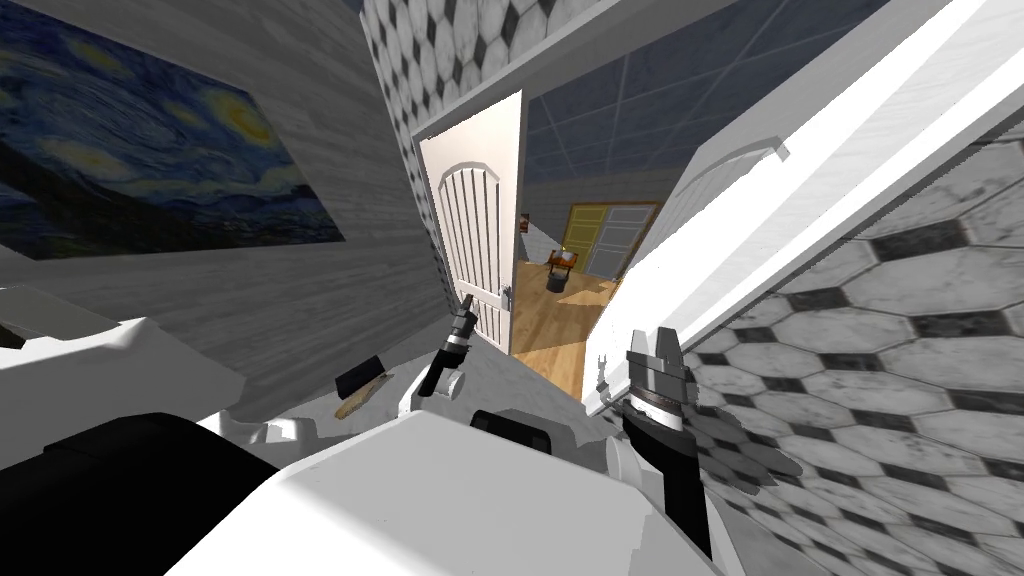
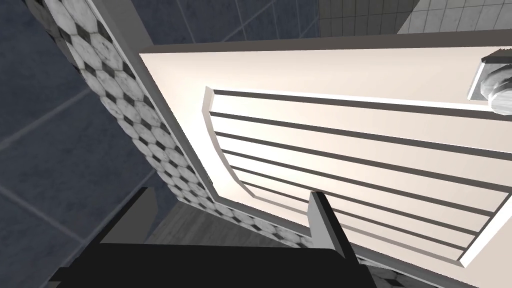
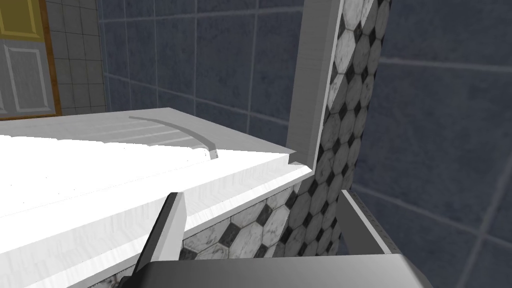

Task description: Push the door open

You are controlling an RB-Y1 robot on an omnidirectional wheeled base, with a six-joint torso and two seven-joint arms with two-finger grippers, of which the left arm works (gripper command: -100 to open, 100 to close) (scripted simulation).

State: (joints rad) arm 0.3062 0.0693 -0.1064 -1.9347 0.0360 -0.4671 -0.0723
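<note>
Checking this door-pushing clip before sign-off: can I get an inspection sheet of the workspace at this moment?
Surface: wooden floor beyond the doorway.
Job's things: white left door stands partly open, with a handle on its free edge; white right door is swung wide.
Clutter: small dark box on the floor to my left.
Grippers: left gripper open, close to the left door below the handle, contact unclear; right gripper open, by the right door's edge.
Cables: nothing seen.
Surroundings: blue and yellow painting on the left wall; hexagon-tiled wall on the right; yellow and grey door far inside.
</note>
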